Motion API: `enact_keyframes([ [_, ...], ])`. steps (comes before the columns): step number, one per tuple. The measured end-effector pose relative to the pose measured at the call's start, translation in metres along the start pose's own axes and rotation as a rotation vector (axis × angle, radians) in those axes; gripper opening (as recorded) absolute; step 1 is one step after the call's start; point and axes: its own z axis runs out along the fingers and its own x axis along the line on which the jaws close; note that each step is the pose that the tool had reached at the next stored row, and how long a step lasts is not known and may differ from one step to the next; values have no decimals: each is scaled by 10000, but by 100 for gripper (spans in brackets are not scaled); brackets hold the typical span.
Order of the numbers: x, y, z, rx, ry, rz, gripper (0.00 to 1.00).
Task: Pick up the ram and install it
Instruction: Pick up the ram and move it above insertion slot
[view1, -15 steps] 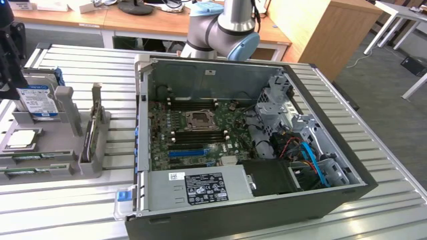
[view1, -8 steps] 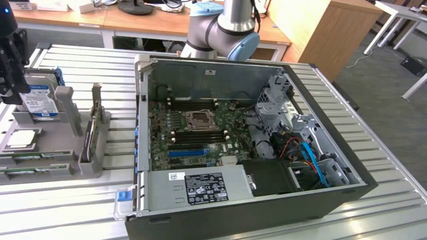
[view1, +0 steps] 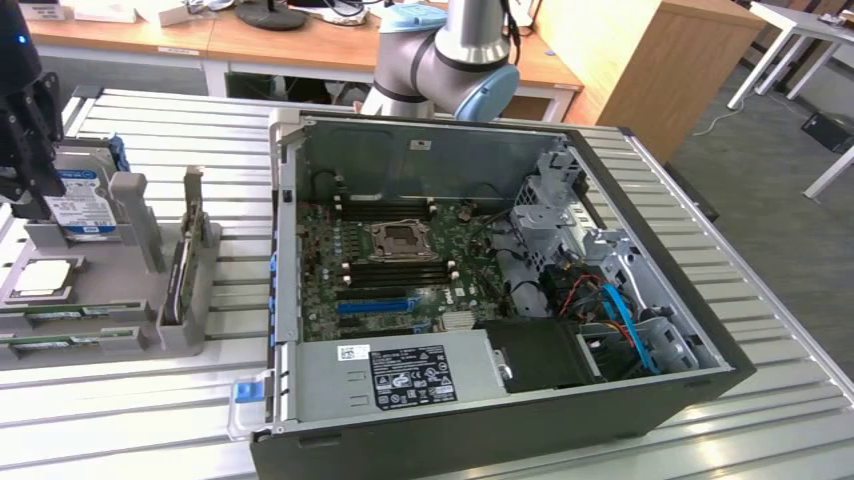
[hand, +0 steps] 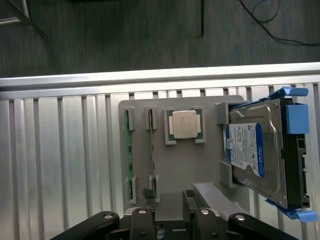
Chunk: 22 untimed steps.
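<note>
In the exterior view, the slatted aluminium table (view1: 781, 400) carries an open black computer case (view1: 534, 440) from the centre toward 4 o'clock (on its side, motherboard up). A grey parts holder (view1: 80, 345) sits at 9 o'clock, just beside it.

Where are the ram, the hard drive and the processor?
ram (hand: 129, 152): wrist view, middle of the green stick.
hard drive (hand: 243, 147): wrist view, its blue-and-white label.
processor (hand: 184, 124): wrist view, centre of its metal lid.
</note>
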Motion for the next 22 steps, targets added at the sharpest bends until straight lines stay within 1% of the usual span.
enact_keyframes([
  [10,3,-5,125,-6,11,-227,35],
  [20,6,-11,239,-15,30,-646,35],
  [22,6,-11,249,-18,33,-685,35],
])
